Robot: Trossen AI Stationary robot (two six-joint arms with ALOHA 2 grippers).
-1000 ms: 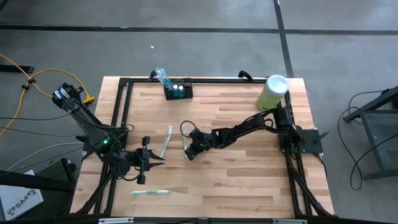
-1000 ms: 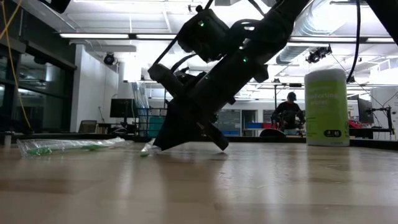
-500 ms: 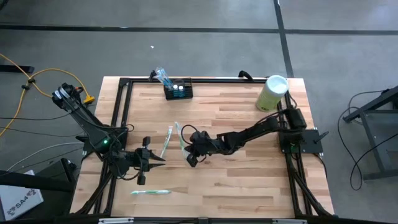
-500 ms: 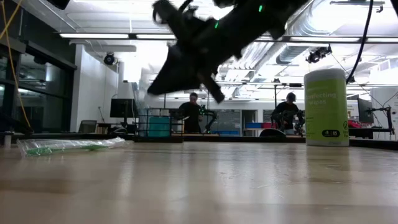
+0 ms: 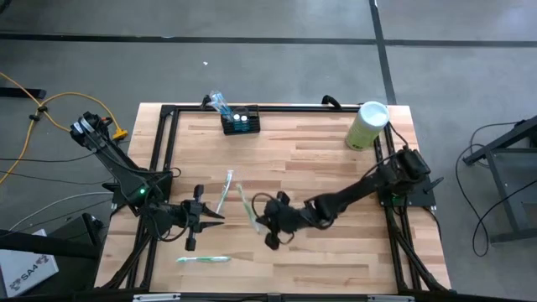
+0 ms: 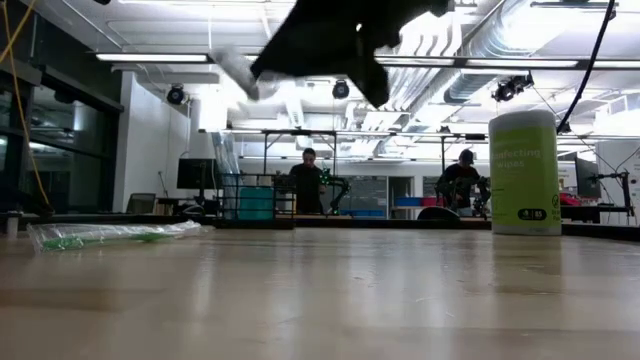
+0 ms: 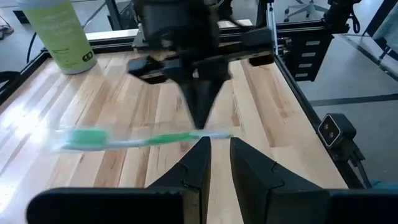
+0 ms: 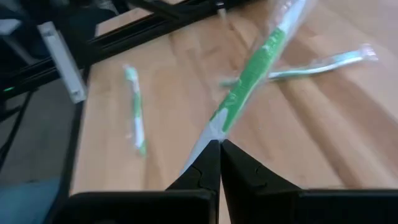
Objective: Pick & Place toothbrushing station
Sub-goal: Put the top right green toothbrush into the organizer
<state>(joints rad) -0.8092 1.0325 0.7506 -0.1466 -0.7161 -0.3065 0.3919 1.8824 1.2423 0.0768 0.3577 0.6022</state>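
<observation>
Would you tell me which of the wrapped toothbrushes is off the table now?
The wrapped toothbrush pinched in the right gripper; the two others lie flat on the wood.

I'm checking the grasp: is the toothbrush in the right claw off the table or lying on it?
Off the table. The right claw is shut on the wrapped toothbrush, raised above the wood.

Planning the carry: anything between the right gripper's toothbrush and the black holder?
Nothing visible. The right gripper holds the wrapped toothbrush in the air; the black holder stands at the far edge. A second toothbrush lies flat, left of that line.
</observation>
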